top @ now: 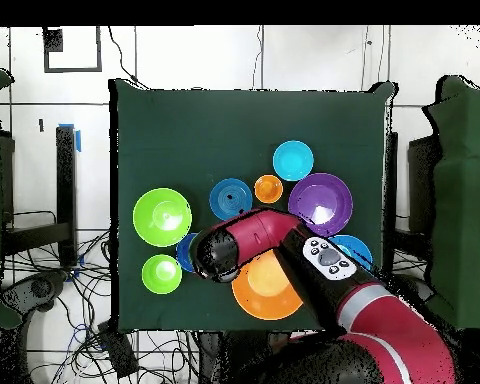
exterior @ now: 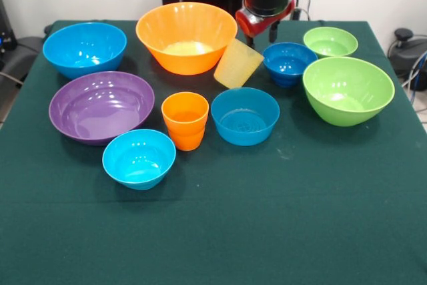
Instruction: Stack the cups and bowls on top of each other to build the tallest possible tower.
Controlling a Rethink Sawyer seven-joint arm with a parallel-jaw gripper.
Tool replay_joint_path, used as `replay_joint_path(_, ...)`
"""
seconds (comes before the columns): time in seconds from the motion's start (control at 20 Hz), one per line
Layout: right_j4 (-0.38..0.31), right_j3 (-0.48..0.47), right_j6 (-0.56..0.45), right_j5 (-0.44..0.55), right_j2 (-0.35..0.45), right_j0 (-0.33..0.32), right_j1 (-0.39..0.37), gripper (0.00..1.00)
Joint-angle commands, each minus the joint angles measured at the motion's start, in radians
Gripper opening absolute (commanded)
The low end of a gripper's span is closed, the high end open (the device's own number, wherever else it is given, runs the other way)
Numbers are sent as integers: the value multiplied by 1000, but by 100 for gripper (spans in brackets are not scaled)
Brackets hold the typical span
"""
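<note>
Your hand [exterior: 257, 39] is by the tilted yellow cup [exterior: 237, 64]; whether it is holding it cannot be made out.

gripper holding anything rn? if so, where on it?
Can't tell; the pale yellow cup is tilted, beside the tool. Whether there is a hold on it, and any contact itself, cannot be made out.

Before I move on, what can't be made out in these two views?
- Gripper, front view: fingers too dark to tell whether they are open or shut; overhead, the arm covers it.
- Yellow cup: overhead, hidden under the arm; front view, whether the gripper has hold of it cannot be made out.
- Dark blue bowl: overhead, mostly covered by the arm.
</note>
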Motion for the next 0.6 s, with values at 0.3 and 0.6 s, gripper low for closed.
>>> replay_joint_path(0.3, -52, -141, -203, 44, 53, -27, 59, 100)
replay_joint_path(0.6, -60, -160, -207, 37, 60, -27, 71, 100)
